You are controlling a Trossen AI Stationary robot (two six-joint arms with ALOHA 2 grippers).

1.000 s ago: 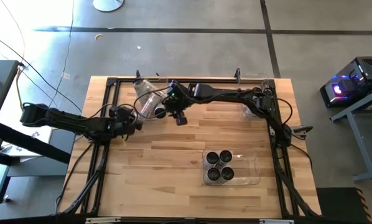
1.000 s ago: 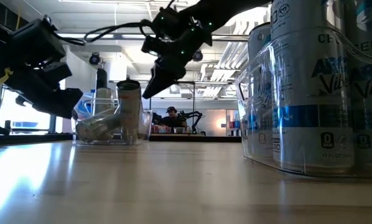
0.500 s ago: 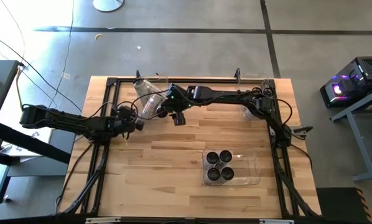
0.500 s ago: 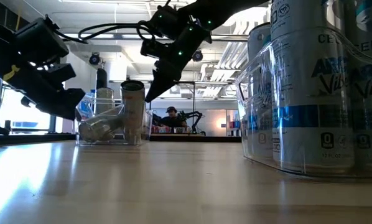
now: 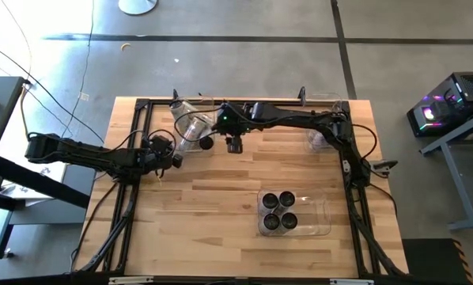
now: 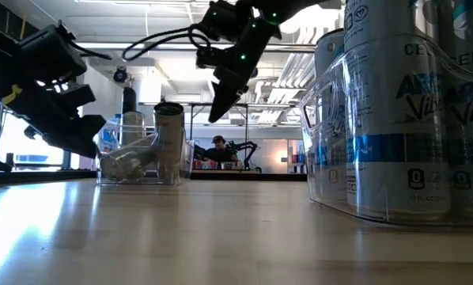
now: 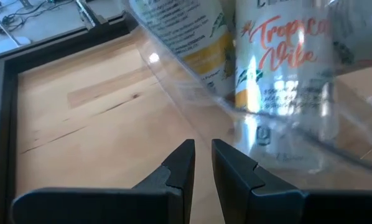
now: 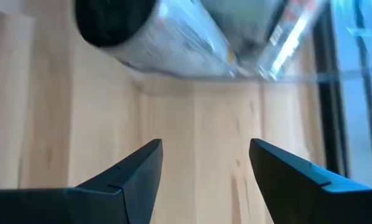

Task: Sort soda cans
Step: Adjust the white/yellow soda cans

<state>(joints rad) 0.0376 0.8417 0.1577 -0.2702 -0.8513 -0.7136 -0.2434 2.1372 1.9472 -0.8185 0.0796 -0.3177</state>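
- The table (image 5: pixel 221 198) carries three clear bins: one at the far left (image 5: pixel 191 119) with three cans in it, one at the far right partly under the right arm, one at the near right (image 5: pixel 319 218) with four upright cans (image 5: pixel 280 211).
- The right arm has drawn back from the far-left bin over the last second. Its pincer (image 5: pixel 235 144) now hangs above bare wood just right of that bin, jaws spread and empty.
- In the far-left bin a tipped can (image 6: pixel 126 162) leans by an upright can (image 6: pixel 168 142); the cans in this bin are still to be sorted.
- The left pincer (image 5: pixel 175 158) waits nearly closed beside that bin, gripping its thin clear wall.
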